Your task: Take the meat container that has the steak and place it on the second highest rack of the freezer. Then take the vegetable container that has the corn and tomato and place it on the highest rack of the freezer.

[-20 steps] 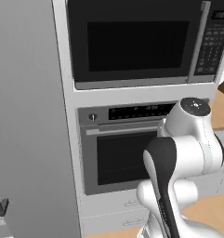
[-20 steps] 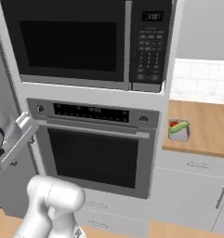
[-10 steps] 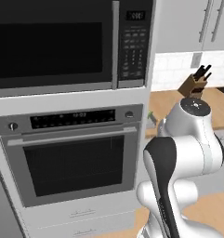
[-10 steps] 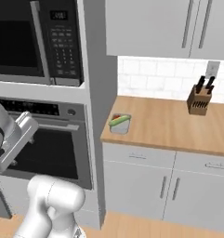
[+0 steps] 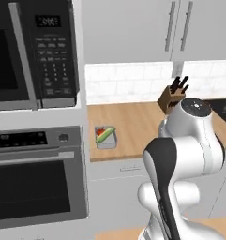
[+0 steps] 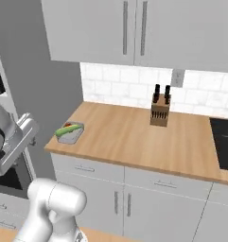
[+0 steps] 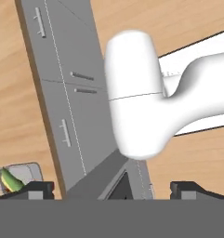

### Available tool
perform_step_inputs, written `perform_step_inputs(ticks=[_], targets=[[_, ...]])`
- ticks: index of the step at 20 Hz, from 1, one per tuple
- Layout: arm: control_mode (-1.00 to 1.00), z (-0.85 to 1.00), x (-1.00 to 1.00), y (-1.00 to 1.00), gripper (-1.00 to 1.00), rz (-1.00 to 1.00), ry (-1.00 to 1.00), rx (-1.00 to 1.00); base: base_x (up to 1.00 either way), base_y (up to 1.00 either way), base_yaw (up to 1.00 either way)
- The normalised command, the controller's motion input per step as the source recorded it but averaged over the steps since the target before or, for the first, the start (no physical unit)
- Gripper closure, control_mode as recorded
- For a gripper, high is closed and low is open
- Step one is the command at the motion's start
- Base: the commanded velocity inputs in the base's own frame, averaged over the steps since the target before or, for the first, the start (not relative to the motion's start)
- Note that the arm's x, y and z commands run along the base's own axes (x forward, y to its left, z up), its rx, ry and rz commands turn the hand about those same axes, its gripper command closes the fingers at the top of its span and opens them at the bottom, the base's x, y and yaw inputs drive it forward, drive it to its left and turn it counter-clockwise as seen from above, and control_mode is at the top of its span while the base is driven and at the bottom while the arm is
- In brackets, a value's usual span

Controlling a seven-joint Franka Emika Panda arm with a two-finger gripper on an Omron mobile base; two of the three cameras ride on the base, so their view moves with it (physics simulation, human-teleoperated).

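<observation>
Kitchen run with a wooden counter and the robot arm folded close to its base. The vegetable container, a small grey tray holding the corn and tomato, sits at the counter's left end, just beside the tall oven column; in the right base view the same tray lies near the front left corner, well apart from the knife block.

The tool is open, its two dark tips spread wide with nothing between them. It hangs off the counter's left end in the right base view, well apart from the tray.

Step in hand, as judged: approach to the tray, no grasp begun. The next move calls for bringing the tool over the tray and lowering the open tips astride its walls.

The left base view shows the oven and microwave; the right base view adds the cooktop and wall cabinets. The hand view looks down past the counter's front edge at the drawer fronts, with the tray at lower left.
</observation>
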Motion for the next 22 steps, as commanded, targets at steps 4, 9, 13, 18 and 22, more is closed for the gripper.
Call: perform_step_inputs(ticks=[4, 9, 13, 18, 22], targets=[[1.00, 0.00, 0.00, 0.00, -1.00, 0.00, 0.00, 0.00, 0.38, -0.97, 0.32], [1.00, 0.00, 0.00, 0.00, -1.00, 0.00, 0.00, 0.00, 0.62, -0.24, 0.29], [1.00, 0.00, 0.00, 0.00, -1.00, 0.00, 0.00, 0.00, 0.41, -0.03, 0.32], [1.00, 0.00, 0.00, 0.00, -1.00, 0.00, 0.00, 0.00, 0.08, -0.01, 0.20], [1.00, 0.00, 0.00, 0.00, -1.00, 0.00, 0.00, 0.00, 0.04, 0.00, 0.00]])
